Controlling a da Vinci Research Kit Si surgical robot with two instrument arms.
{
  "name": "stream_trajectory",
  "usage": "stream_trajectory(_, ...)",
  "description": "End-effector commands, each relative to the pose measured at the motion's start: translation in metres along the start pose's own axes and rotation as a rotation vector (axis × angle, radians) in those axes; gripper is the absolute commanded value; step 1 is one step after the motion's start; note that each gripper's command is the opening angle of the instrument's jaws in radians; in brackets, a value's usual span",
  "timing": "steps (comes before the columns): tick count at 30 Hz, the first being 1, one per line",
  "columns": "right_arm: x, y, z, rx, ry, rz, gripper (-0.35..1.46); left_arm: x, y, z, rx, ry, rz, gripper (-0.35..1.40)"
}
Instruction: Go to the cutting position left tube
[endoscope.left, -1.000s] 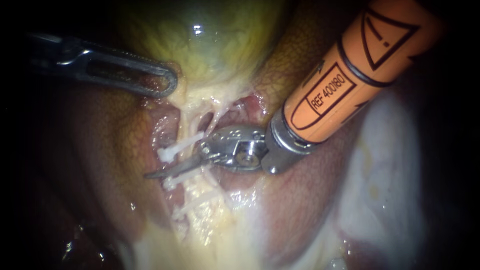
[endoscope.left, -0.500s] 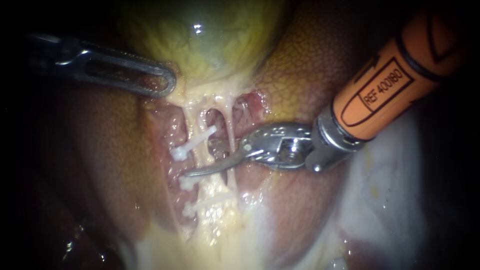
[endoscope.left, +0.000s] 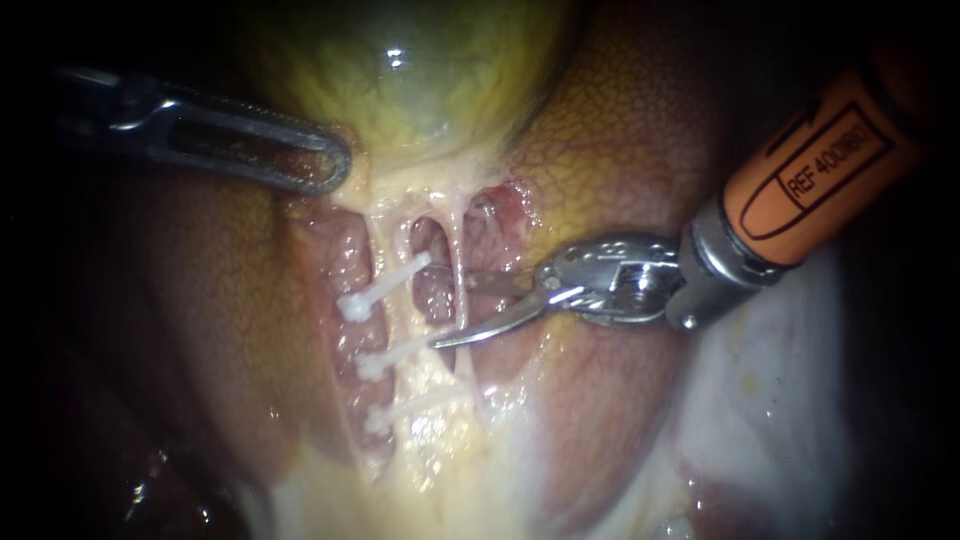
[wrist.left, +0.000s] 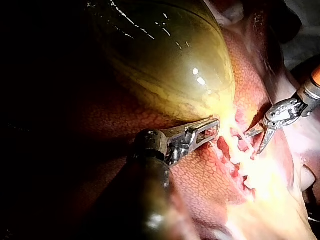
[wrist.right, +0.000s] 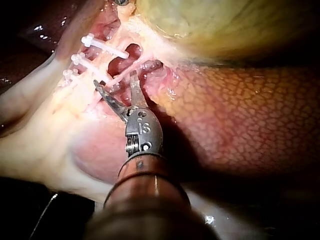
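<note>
The left tube (endoscope.left: 390, 318) is a pale strand below the gallbladder (endoscope.left: 420, 90) and carries three white clips (endoscope.left: 385, 283). The thinner right tube (endoscope.left: 462, 250) runs beside it. My right instrument (endoscope.left: 452, 312), with an orange shaft and two thin blades, stands open to the right of the left tube. Its lower blade crosses the right tube and ends short of the middle clip. In the right wrist view the blades (wrist.right: 114, 79) gape just before the clips (wrist.right: 102, 46). My left instrument (endoscope.left: 305, 165) is shut on the gallbladder's neck, as the left wrist view (wrist.left: 205, 131) also shows.
Mottled brown liver (endoscope.left: 620, 150) lies under and to the right of the tubes. Pale fatty tissue (endoscope.left: 430, 440) spreads below the lowest clip. A whitish sheet (endoscope.left: 770, 380) covers the lower right.
My right instrument has drawn back to the right, off the left tube where its blades lay across it between the clips. The blades have opened wider. The left instrument has stayed put.
</note>
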Motion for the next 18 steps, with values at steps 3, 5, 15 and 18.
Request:
stream_trajectory(3, -0.0003, -0.0002, -0.0008, 0.007, -0.004, -0.002, 1.26, 0.0000, 0.0000, 0.0000, 0.000, 0.000, 0.000, -0.35)
stream_trajectory(5, -0.0005, -0.0003, -0.0012, 0.014, -0.015, -0.002, 1.26, 0.0000, 0.0000, 0.0000, 0.000, 0.000, 0.000, -0.35)
stream_trajectory(15, 0.0005, -0.0016, -0.0036, 0.068, -0.036, -0.005, 1.26, 0.0000, 0.0000, 0.0000, 0.000, 0.000, 0.000, -0.35)
stream_trajectory(18, 0.0012, -0.0021, -0.0037, 0.086, -0.039, -0.021, 1.26, 0.0000, 0.0000, 0.0000, 0.000, 0.000, 0.000, -0.35)
